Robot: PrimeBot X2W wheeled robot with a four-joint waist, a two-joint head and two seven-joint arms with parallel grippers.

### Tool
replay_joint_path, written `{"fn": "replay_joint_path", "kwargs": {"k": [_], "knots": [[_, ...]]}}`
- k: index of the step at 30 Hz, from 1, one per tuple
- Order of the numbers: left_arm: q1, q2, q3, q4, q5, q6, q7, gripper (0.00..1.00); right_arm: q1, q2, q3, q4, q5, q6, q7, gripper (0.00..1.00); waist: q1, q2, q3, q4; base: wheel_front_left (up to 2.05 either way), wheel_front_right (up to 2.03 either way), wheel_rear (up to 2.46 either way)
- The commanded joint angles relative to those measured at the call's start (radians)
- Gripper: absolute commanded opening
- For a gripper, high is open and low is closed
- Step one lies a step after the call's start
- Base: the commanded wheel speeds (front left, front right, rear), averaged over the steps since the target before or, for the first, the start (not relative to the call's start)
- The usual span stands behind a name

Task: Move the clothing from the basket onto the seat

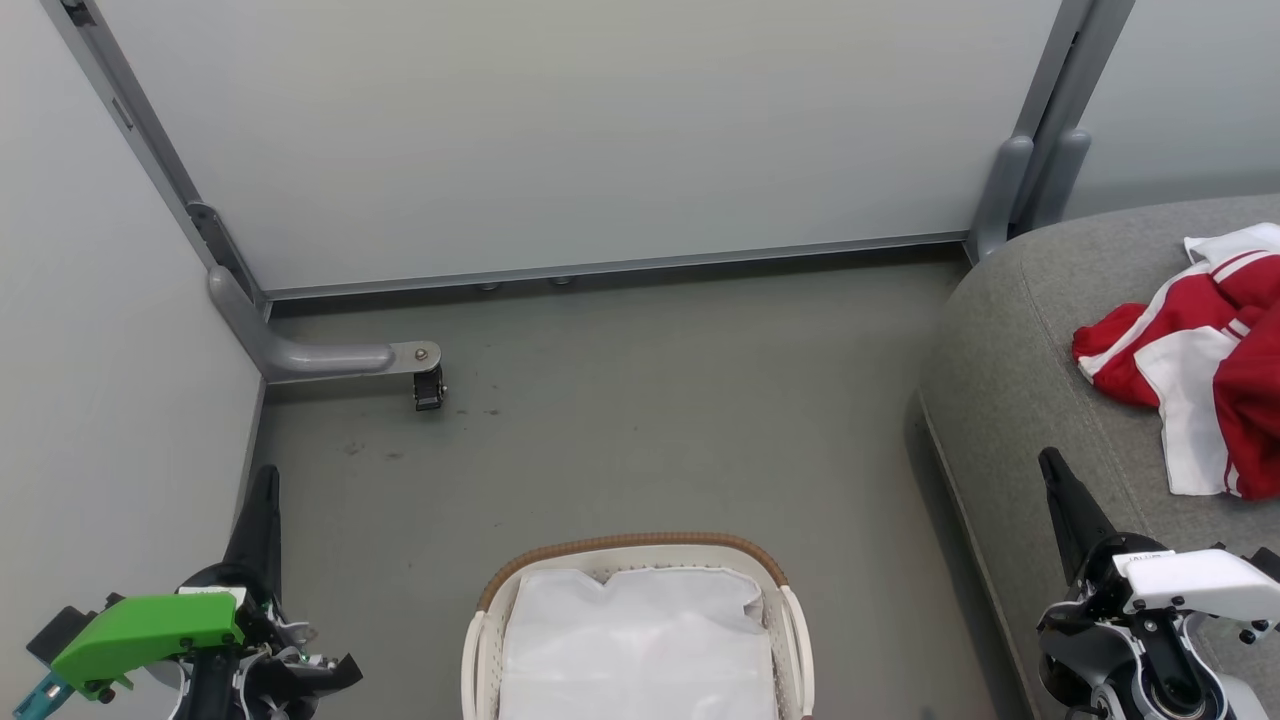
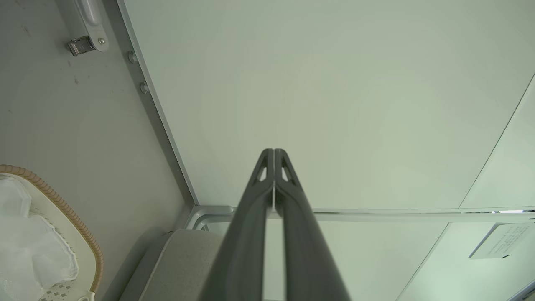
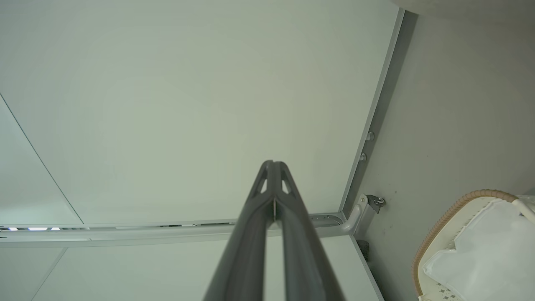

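The clothing (image 1: 1235,385) lies crumpled on the seat (image 1: 1000,340), well apart from the basket (image 1: 630,544).

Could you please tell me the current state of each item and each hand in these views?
clothing: crumpled, lying on the seat, out of the basket.
seat: bearing the clothing near its far end.
basket: upright on the floor, no red cloth in the part that shows.
liner: inside the basket, rumpled.
left hand: shut, holding nothing.
right hand: shut, holding nothing.
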Motion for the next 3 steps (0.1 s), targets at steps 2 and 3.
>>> {"fn": "replay_joint_path", "kwargs": {"k": [2, 3], "knots": [[-0.011, 0.0, 0.001, -0.002, -0.005, -0.005, 0.003, 0.0, -0.008, -0.006, -0.002, -0.004, 0.004, 0.0, 0.003, 0.0, 0.0, 0.0, 0.0, 0.0, 0.0, 0.0, 0.0], [-0.011, 0.0, 0.001, -0.002, -0.005, -0.005, 0.003, 0.0, -0.008, -0.006, -0.002, -0.004, 0.004, 0.0, 0.003, 0.0, 0.0, 0.0, 0.0, 0.0, 0.0, 0.0, 0.0]]}}
